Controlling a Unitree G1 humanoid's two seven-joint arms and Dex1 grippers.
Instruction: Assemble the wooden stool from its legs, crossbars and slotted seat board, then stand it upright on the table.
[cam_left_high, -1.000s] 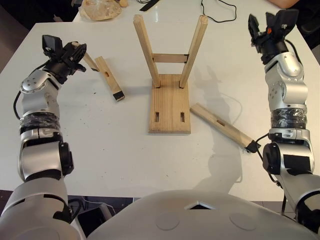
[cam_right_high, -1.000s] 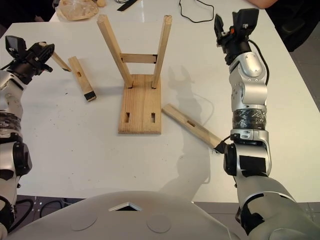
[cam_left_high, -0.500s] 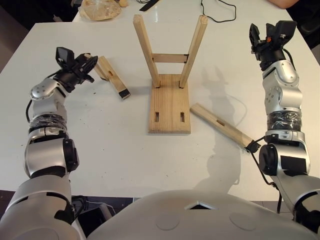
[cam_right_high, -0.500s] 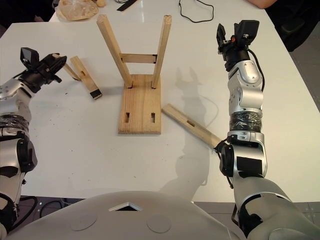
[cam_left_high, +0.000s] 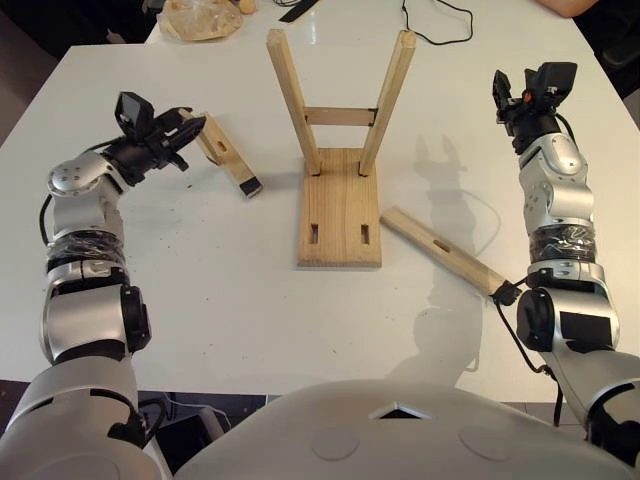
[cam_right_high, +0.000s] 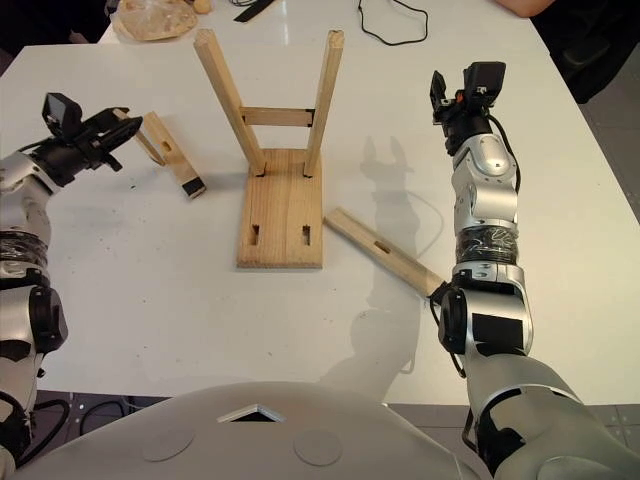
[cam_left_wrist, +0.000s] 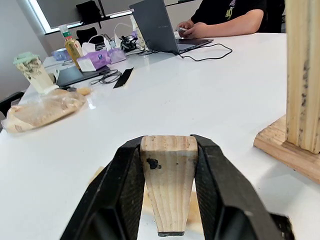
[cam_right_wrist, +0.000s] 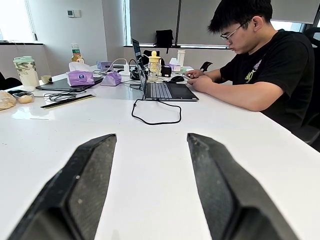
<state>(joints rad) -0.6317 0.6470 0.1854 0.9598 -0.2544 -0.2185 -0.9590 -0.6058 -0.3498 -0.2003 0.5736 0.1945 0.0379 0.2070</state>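
The slotted seat board (cam_left_high: 339, 208) lies flat mid-table with two legs (cam_left_high: 293, 100) standing in its far slots, joined by a crossbar (cam_left_high: 340, 116). One loose leg (cam_left_high: 440, 250) lies to the right of the board. Another loose leg (cam_left_high: 228, 155) lies to its left. My left gripper (cam_left_high: 178, 131) hovers just left of that leg, shut on a short wooden crossbar (cam_left_wrist: 167, 180) held endwise between its fingers (cam_left_wrist: 122, 180). Above the table's right side, my right gripper (cam_left_high: 525, 88) is open with nothing between its fingers (cam_right_wrist: 85, 185).
A bag of bread (cam_left_high: 200, 18) and a black cable (cam_left_high: 435, 30) lie at the table's far edge. A person works at a laptop (cam_right_wrist: 160, 90) beyond it, with bottles and clutter nearby. Bare tabletop runs along the near side.
My left gripper carried the crossbar to the right, toward the stool, and the left loose leg shifted slightly right. My right gripper came down and a little nearer.
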